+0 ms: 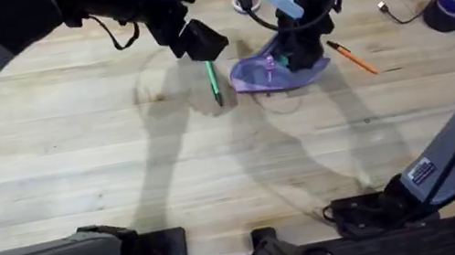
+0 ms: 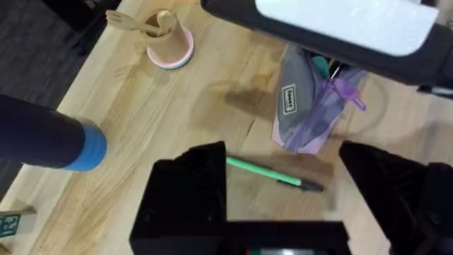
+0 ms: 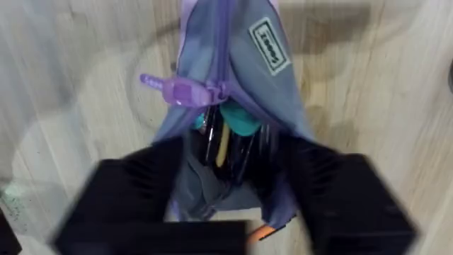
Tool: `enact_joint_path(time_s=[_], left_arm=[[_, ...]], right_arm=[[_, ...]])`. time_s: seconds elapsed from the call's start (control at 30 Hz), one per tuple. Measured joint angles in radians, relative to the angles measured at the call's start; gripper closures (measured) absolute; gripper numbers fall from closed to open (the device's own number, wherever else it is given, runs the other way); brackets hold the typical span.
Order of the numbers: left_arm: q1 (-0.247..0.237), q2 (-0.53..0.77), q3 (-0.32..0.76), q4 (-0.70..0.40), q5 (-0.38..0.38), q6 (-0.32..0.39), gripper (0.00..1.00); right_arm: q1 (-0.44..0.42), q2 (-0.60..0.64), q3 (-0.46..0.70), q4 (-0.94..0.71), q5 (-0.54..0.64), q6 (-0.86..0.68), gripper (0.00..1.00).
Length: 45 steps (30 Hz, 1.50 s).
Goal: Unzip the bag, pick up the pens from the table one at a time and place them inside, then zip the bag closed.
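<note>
Right wrist: bag [image 3: 233, 92] gapes, items inside; right claw [image 3: 233, 205] opening over it; left claw [image 2: 283, 198] apart

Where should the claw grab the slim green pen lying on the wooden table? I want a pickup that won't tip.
Grip the slim green pen around mid-barrel, coming straight down from above, fingers closing across its width. It lies flat on the wooden table, clear of the lilac fabric pouch, and the open left claw hovers over it.

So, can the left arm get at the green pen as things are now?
Probably yes. The left pincer hangs open well above the green pen, which lies bare on the table below its fingers. The bag and the right pincer are off to one side.
</note>
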Motion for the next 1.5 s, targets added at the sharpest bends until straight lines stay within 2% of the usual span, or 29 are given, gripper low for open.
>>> enact_joint_path(time_s=[0.03,0.07,0.1,0.53,0.7,0.87,0.9,0.93,1.23,1.5], left_arm=[[0.0,0.0,0.0,0.0,0.0,0.0,0.007],[0.0,0.0,0.0,0.0,0.0,0.0,0.007],[0.0,0.0,0.0,0.0,0.0,0.0,0.007],[0.0,0.0,0.0,0.0,0.0,0.0,0.007],[0.0,0.0,0.0,0.0,0.0,0.0,0.007],[0.0,0.0,0.0,0.0,0.0,0.0,0.008],[0.0,0.0,0.0,0.0,0.0,0.0,0.008],[0.0,0.0,0.0,0.0,0.0,0.0,0.008],[0.0,0.0,0.0,0.0,0.0,0.0,0.007],[0.0,0.0,0.0,0.0,0.0,0.0,0.007]], right_arm=[[0.0,0.0,-0.001,0.0,-0.003,0.0,0.09],[0.0,0.0,-0.003,0.0,-0.004,-0.004,0.032],[0.001,0.0,-0.005,0.0,-0.004,-0.004,0.014],[-0.006,-0.003,-0.005,-0.007,-0.033,-0.005,0.006],[-0.048,-0.073,-0.01,-0.024,-0.08,-0.002,0.006],[-0.145,-0.218,-0.01,-0.028,-0.114,0.024,0.005],[-0.225,-0.28,-0.01,-0.037,-0.121,0.055,0.006],[-0.255,-0.294,-0.01,-0.038,-0.123,0.073,0.006],[-0.475,-0.32,-0.01,-0.065,-0.122,0.235,0.006],[-0.576,-0.32,-0.016,-0.093,-0.084,0.286,0.006]])
